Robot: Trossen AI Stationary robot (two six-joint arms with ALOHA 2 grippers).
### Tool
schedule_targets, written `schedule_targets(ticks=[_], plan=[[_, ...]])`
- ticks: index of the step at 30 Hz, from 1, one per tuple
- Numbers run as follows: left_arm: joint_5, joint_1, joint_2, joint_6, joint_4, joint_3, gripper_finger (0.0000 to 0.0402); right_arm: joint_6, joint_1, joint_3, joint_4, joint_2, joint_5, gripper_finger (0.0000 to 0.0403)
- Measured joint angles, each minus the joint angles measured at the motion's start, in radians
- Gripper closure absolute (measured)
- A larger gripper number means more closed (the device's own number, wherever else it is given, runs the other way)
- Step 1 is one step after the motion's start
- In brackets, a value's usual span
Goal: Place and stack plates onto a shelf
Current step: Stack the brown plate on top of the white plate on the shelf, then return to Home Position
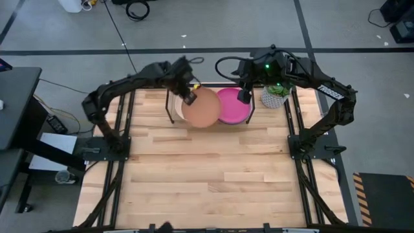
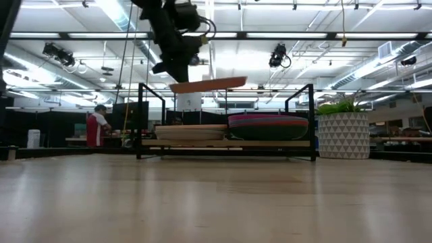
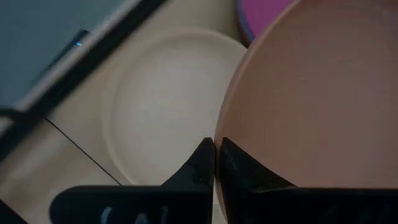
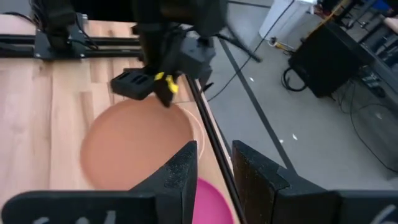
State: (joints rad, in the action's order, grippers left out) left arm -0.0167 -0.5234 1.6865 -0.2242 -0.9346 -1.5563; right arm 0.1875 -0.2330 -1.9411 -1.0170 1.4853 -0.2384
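My left gripper is shut on the tan plate and holds it in the air over the shelf. In the low view the tan plate hovers about level above both stacks. A cream plate lies on the shelf's left half, directly under it. On the right half a stack of several plates is topped by the magenta plate. My right gripper is open and hangs above the magenta plate's far edge, touching nothing. My left gripper pinches the tan plate's rim between its two fingers, at the plate's far-left edge. The fingers come slanting down from the table's far left. The plate is lifted clear and sits about level, reaching out from the fingers toward the right.
A potted green plant in a white patterned pot stands just right of the shelf. The shelf's upright black loops rise at both ends. The near wooden table top is bare. A person is in the room beyond.
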Motion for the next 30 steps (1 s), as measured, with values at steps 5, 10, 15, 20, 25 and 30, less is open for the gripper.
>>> schedule_targets(ticks=[5,10,15,20,25,30], plan=[[0.043,-0.070,0.121,0.143,-0.064,-0.155,0.0387,0.000,-0.008,0.000,-0.018,0.000,0.001,0.0296],[0.072,-0.127,0.180,0.296,-0.044,-0.175,0.0387,-0.001,-0.007,0.000,-0.031,-0.003,0.003,0.0296],[0.106,-0.165,0.240,0.370,-0.092,-0.169,0.0377,-0.008,-0.006,0.000,-0.036,-0.017,0.004,0.0296],[0.105,-0.176,0.269,0.375,-0.085,-0.169,0.0380,-0.008,-0.006,0.000,-0.032,-0.032,0.001,0.0296],[0.148,-0.171,0.271,0.376,-0.082,-0.169,0.0350,-0.004,-0.006,0.000,-0.021,-0.035,-0.001,0.0296],[0.179,-0.168,0.266,0.375,-0.093,-0.169,0.0296,0.003,-0.006,0.000,0.004,-0.034,0.003,0.0296]])
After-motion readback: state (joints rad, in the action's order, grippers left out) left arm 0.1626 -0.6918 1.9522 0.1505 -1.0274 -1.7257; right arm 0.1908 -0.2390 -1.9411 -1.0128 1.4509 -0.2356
